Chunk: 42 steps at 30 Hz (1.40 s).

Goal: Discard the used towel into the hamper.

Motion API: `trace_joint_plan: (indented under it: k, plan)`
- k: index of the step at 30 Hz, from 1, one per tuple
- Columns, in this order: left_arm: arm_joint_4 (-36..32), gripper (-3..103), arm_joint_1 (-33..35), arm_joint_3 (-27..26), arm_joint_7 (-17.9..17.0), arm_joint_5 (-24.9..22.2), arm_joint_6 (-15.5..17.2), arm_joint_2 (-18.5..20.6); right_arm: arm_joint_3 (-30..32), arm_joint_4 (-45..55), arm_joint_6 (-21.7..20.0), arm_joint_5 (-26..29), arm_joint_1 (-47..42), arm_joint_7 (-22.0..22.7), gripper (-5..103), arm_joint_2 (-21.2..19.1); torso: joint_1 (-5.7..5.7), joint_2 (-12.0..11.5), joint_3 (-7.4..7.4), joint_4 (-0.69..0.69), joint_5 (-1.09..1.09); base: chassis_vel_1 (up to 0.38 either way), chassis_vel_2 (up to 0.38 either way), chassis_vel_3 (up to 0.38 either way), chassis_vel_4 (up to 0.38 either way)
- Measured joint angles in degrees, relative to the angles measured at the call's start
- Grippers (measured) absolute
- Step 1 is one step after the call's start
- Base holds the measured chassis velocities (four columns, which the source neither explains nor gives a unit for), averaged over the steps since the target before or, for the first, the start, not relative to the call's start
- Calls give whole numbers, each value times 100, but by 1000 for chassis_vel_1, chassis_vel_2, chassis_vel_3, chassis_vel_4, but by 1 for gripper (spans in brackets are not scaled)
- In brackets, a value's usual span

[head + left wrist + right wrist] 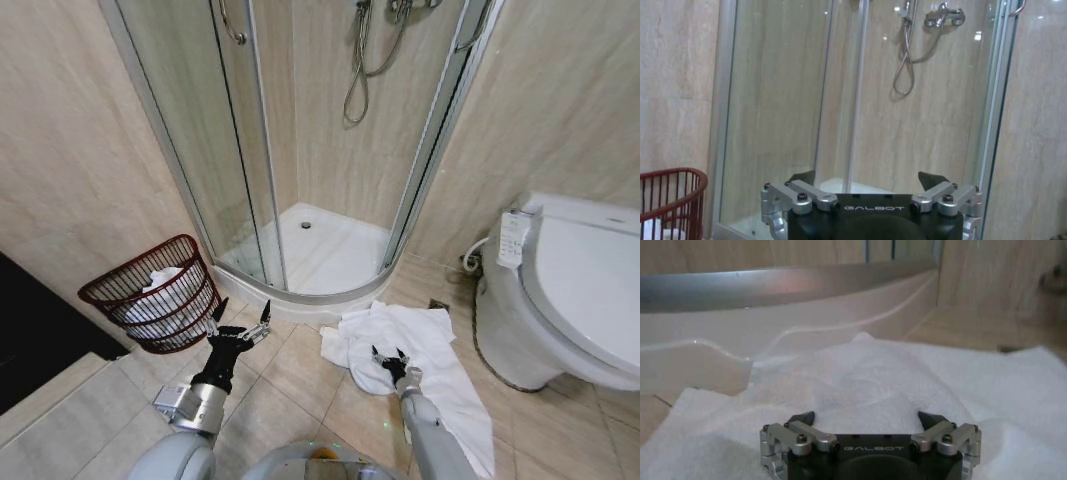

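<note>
- Glass and pale metal take up most of the scene: one curved shower cabin (300, 150) stands at the far side of the floor, its white tray (320, 255) bare and one hose (358, 70) hanging from the fittings on the back wall.
- One white toilet (570, 290) sits at the right edge of the floor, lid down, with one control panel (513, 237) on its near side; the print on it is too small to read.
- One white towel (425, 360) lies crumpled on the floor tiles between the shower step and the toilet base, its far edge just beside the step.
- One hamper (155, 295), dark red openwork, stands upright by the left wall beside the shower's corner, mouth facing up, with white cloth already inside.
- Two grippers in play! The left gripper (240, 328) hovers over bare tiles near the hamper's rim, fingers spread wide and holding nothing.
- The right gripper (388, 358) is down on the towel, fingers parted over the folds, not yet pinching cloth; the right wrist view shows fabric between and beyond both fingertips.
- "GALBOT" reads clearly on each gripper body in both wrist views.
</note>
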Motion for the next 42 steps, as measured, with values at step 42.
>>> trace_joint_plan:
  k: [42]
  plan:
    - [0,100,0,0,0,0,0,0,20,3490,2099,-1087,-1281,1996,100,-431,0,1,0,1,0,0,0,0,0]
